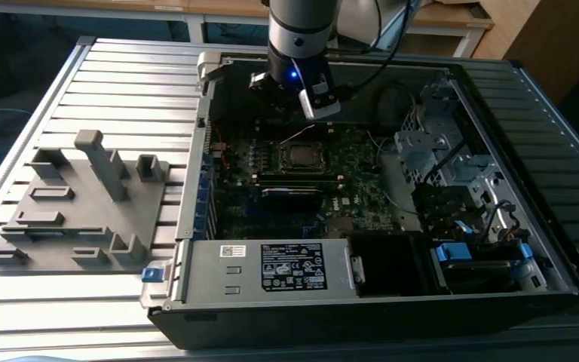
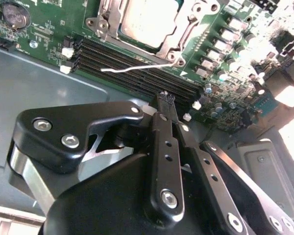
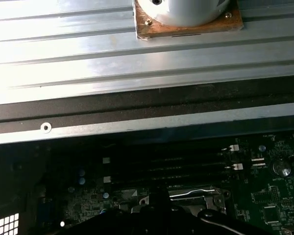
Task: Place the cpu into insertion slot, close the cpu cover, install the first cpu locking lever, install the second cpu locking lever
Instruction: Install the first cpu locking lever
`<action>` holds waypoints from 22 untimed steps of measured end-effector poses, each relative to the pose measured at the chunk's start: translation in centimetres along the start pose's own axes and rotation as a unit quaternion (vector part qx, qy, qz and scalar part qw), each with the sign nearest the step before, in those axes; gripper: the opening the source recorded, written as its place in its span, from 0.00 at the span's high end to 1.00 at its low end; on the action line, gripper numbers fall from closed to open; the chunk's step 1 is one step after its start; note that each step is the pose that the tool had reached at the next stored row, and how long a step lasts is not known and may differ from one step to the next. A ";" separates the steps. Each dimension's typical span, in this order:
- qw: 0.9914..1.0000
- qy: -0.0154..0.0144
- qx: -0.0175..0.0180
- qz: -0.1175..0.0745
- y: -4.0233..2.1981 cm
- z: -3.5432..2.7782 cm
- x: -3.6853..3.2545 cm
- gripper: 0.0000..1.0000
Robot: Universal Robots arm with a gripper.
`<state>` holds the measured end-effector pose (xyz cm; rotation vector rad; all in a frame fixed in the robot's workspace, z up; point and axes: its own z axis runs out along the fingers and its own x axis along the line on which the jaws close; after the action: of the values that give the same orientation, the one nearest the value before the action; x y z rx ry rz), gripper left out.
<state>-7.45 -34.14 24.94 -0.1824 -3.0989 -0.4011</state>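
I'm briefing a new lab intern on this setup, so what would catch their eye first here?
First, the open computer case lying on the slatted metal table, with the robot arm reaching into it and its gripper hanging over the green motherboard. In the second wrist view, the silver-topped cpu gleams, and a thin wire locking lever juts out over the black memory slots. A grey fixture plate lies at the exterior view's left.

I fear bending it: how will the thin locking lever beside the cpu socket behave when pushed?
The locking lever is a thin metal rod, so it is probably springy and easy to bend. It looks smooth, so a pusher may slip off it.
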 end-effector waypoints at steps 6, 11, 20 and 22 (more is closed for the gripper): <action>0.999 -0.013 0.001 0.042 -0.04 0.15 0.00 0.90; 0.997 -0.022 0.002 0.068 -0.03 0.21 0.08 0.90; 0.997 -0.028 0.017 0.069 1.06 0.71 0.38 0.90; 0.997 -0.030 0.027 0.069 1.16 0.78 0.39 0.90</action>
<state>-7.70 -32.79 24.49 -0.4132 -3.1260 -0.3147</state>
